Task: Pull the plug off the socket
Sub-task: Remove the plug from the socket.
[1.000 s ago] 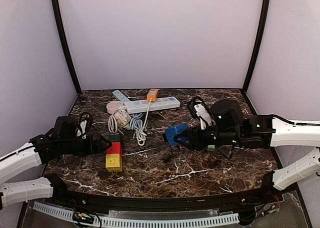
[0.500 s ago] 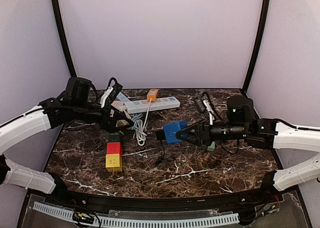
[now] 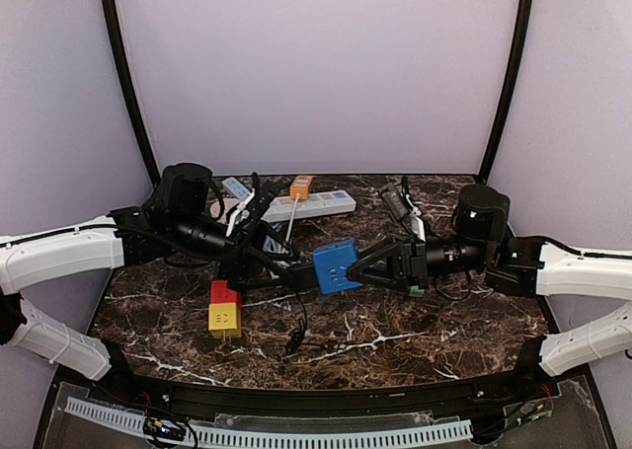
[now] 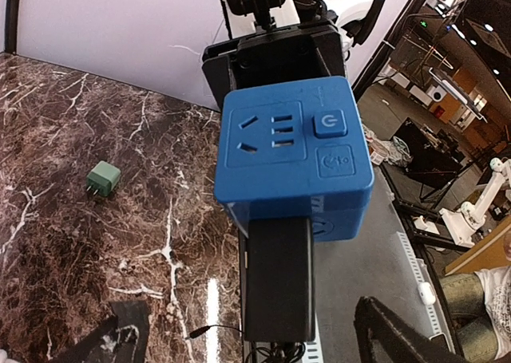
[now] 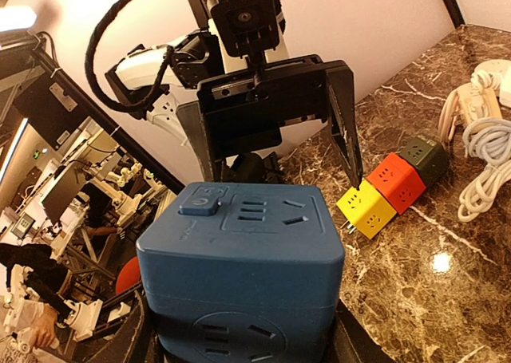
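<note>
Blue plastic cube socket [image 3: 334,265] hangs above the middle of the dark brown marble table [image 3: 395,345]; the right gripper [image 3: 360,269] comes in from 3 o'clock and its fingers are clamped on the cube's sides; a black rectangular plug [image 4: 276,279] sits seated in the cube's face at 9 o'clock, and its thin black cord [image 3: 296,331] drops to the marble at 6 o'clock; the left gripper [image 3: 288,274] reaches in from 9 o'clock with its fingers spread wide, one on each side of the plug; in the left wrist view a gap shows between each finger and the plug, so nothing is gripped there. At 8 o'clock from the blue cube lies a row of yellow, red and dark green cube sockets [image 5: 389,183]; a long white power strip [image 3: 311,205] lies at 12 o'clock near the back wall; a small green adapter [image 4: 103,179] rests alone on the marble beneath the right arm.
</note>
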`<state>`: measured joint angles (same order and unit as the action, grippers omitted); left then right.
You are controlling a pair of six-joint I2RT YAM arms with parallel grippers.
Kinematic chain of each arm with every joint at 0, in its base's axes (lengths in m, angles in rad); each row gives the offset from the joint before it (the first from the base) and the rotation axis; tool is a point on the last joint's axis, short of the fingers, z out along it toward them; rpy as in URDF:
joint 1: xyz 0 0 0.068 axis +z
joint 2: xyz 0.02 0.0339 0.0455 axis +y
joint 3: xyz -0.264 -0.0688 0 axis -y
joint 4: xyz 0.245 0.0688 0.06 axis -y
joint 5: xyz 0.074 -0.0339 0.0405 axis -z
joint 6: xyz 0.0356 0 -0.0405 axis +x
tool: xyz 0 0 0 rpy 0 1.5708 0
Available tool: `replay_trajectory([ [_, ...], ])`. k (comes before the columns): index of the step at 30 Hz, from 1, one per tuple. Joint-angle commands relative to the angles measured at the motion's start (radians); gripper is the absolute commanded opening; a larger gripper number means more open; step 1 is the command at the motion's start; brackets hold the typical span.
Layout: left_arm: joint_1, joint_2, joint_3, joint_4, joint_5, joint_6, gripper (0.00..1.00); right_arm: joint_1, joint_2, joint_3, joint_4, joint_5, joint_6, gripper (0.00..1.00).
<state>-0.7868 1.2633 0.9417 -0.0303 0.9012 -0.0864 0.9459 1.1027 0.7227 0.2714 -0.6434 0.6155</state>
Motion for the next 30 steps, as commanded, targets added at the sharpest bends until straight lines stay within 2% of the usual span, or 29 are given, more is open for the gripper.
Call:
replay_trajectory([
  [1, -0.013, -0.014, -0.03, 0.05, 0.052, -0.042, 0.85, 0.001, 0.02, -0.002, 0.119, -0.075, 0.05, 0.0],
  [7, -0.023, -0.027, -0.048, 0.042, 0.071, -0.05, 0.69, 0.008, 0.039, 0.025, 0.104, -0.075, 0.039, 0.0],
  [11, -0.039, -0.002, -0.045, 0.039, 0.097, -0.065, 0.66, 0.008, 0.055, 0.046, 0.079, -0.075, 0.028, 0.0],
  [17, -0.058, 0.039, -0.037, 0.053, 0.159, -0.09, 0.43, 0.008, 0.068, 0.048, 0.079, -0.069, 0.026, 0.0],
  [20, -0.063, 0.043, -0.038, 0.059, 0.161, -0.094, 0.24, 0.008, 0.077, 0.053, 0.071, -0.068, 0.025, 0.0],
  [22, -0.062, 0.042, -0.038, 0.06, 0.161, -0.095, 0.16, 0.008, 0.082, 0.053, 0.069, -0.066, 0.024, 0.0],
  [27, -0.063, 0.038, -0.04, 0.06, 0.162, -0.091, 0.03, 0.008, 0.07, 0.054, 0.023, 0.012, 0.021, 0.0],
  [30, -0.062, 0.036, -0.038, 0.049, 0.156, -0.082, 0.01, 0.006, 0.051, 0.057, -0.04, 0.111, 0.02, 0.0],
])
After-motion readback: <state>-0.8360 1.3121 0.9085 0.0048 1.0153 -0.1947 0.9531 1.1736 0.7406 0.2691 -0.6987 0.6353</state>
